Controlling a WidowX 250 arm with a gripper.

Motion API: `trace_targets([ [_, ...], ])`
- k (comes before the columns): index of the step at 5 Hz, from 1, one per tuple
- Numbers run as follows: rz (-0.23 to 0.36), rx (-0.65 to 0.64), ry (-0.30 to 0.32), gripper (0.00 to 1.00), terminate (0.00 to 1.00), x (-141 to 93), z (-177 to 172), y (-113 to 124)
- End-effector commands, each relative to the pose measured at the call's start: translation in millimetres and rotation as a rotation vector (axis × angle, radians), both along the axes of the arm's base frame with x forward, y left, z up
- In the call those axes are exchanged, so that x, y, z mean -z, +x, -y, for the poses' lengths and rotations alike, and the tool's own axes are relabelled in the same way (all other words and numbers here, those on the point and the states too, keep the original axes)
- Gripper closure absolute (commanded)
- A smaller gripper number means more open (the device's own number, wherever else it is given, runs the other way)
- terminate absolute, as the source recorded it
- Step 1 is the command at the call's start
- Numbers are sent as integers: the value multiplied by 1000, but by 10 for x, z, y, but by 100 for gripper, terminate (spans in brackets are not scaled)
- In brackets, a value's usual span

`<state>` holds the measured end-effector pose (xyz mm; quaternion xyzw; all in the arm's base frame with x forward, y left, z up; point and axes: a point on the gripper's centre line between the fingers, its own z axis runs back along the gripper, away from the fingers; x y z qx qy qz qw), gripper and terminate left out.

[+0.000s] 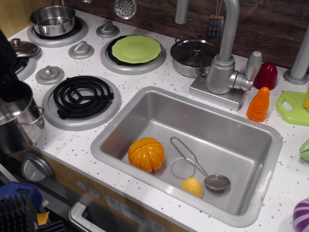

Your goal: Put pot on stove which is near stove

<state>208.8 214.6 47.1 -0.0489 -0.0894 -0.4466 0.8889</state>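
Observation:
The tall shiny steel pot [17, 126] is at the left edge of the counter, partly cut off by the frame, with one loop handle showing on its right side. My black gripper [10, 91] comes down from the upper left and is shut on the pot's rim, one finger reaching inside. The pot looks slightly tilted. The stove [81, 100], a silver disc with a black coil grate, lies empty just right of the pot. Pot and stove are apart.
A small steel pan [53, 20] sits on the back-left burner and a green plate [136, 49] on the back-middle one. A lidded squat pot [193, 56] stands by the faucet [226, 63]. The sink [251, 129] holds an orange pumpkin [146, 154], a strainer and a corn piece.

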Motion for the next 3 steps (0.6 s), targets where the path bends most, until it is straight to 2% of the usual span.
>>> trace_targets([
  [1,115,51,135,100,0,-503,92,266],
  [3,199,143,171,100,0,-623,238,769],
])
